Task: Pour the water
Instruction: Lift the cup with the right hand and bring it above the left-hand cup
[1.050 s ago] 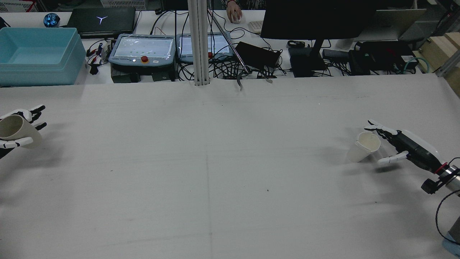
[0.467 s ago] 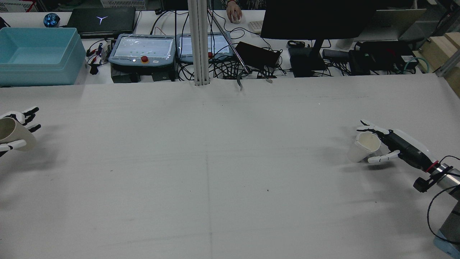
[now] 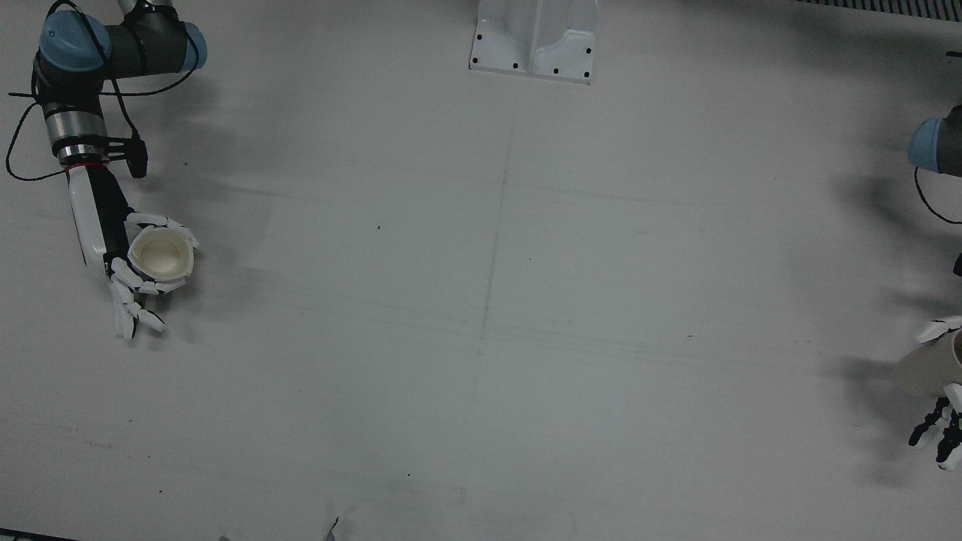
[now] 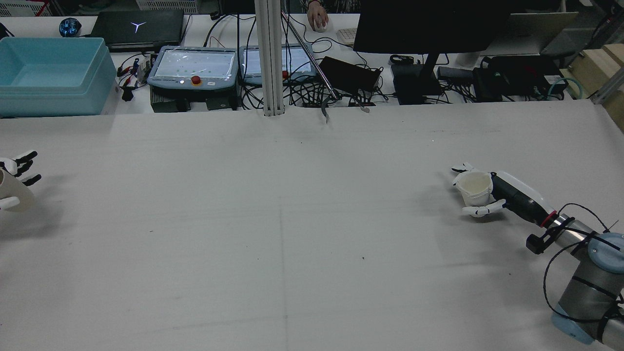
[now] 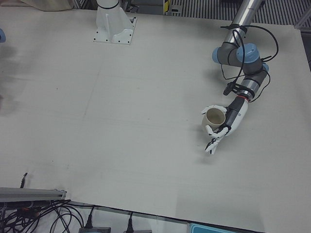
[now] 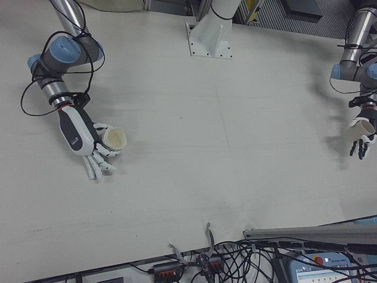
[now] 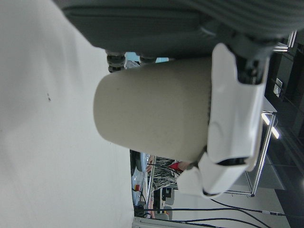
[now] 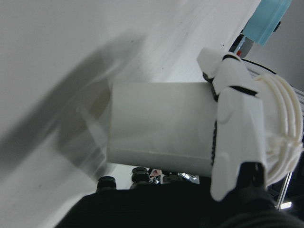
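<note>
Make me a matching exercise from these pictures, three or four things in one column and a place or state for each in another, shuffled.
Column one:
1. beige paper cup
2. white paper cup
3. light blue plastic bin
4. person's hand

Column two:
A. on a computer mouse
B. held in the robot's right hand
C. behind the table, rear view's left
D. held in the robot's left hand

Pairs: 1-D, 2-B, 3-C, 4-A

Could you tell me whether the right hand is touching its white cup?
Touching. In the right hand view the fingers press flat against the white cup's side; the front view shows the right hand wrapped around its rim.
</note>
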You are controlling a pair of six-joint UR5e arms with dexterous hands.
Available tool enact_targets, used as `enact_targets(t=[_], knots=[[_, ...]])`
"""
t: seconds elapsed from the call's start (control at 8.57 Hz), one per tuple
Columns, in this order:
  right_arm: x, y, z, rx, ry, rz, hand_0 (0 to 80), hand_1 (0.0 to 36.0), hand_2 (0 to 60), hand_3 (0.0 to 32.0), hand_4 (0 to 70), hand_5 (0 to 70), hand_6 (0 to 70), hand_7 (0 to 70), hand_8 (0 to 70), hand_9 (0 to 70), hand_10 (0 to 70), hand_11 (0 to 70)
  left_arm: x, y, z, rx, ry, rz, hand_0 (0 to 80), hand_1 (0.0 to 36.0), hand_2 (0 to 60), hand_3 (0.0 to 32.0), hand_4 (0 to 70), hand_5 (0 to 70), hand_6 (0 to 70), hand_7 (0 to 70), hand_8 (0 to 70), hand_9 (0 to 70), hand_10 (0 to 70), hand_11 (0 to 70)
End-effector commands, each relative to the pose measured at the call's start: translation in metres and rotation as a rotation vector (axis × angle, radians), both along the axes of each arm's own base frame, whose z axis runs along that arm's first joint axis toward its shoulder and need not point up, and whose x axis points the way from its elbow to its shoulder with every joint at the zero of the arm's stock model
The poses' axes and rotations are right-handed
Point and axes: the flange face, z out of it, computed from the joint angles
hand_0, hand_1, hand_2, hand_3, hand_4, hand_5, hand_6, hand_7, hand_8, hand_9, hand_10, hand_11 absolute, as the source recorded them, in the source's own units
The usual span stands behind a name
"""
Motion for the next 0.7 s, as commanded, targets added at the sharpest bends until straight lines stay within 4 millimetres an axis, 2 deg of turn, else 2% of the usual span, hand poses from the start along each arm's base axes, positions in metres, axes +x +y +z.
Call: enact_targets(t=[0.0,0.12,0.23,0.35,0.47,0.58], knots=[[-0.005,-0.002,-0.051,0.022,-0.023,0.012,80.0,36.0,46.6,0.0,23.3,52.3,30.7,40.1,23.9,33.3,16.5,27.6,-0.004,0.005,0.004,-0.005,-0.005,-0.001,61.9,36.0,60.0,0.0,33.1,70.0,7.2,11.0,1.2,0.8,4.6,9.5],[-0.003,-0.001,-0.067,0.015,-0.027,0.014,80.0,36.0,58.2,0.0,24.1,51.9,35.3,43.1,28.5,38.9,21.1,34.5,-0.001,0.004,-0.004,-0.002,-0.004,0.003,62.2,36.0,60.0,0.0,33.3,70.0,7.4,11.3,1.2,0.8,4.6,9.5],[0.008,-0.002,-0.091,0.008,-0.045,0.027,80.0,36.0,60.0,0.0,23.9,50.1,36.2,43.1,29.1,39.4,22.0,35.9,0.004,-0.003,-0.027,0.011,0.003,0.007,63.4,36.0,60.0,0.0,33.7,70.0,7.7,11.7,1.3,0.9,4.5,9.3],[0.039,-0.015,-0.116,-0.007,-0.104,0.074,80.0,36.0,60.0,0.0,24.0,49.8,37.0,43.6,29.7,40.1,21.9,35.7,0.016,-0.013,-0.074,0.024,0.001,0.019,70.2,36.0,60.0,0.0,34.6,70.0,8.4,12.7,1.4,1.1,4.4,9.4],[0.094,-0.031,-0.14,-0.029,-0.167,0.155,80.0,36.0,60.0,0.0,24.0,49.8,37.0,43.6,29.7,40.1,21.9,35.7,0.043,-0.043,-0.128,0.045,0.01,0.033,79.5,36.0,60.0,0.0,35.7,70.0,9.2,13.7,1.8,1.3,4.4,9.7],[0.155,-0.051,-0.188,-0.013,-0.218,0.223,80.0,36.0,60.0,0.0,25.4,52.0,37.6,43.9,29.6,39.8,21.0,34.3,0.099,-0.053,-0.183,0.066,0.021,0.129,79.3,36.0,60.0,0.0,36.8,70.0,10.0,14.7,2.1,1.5,4.4,9.7]])
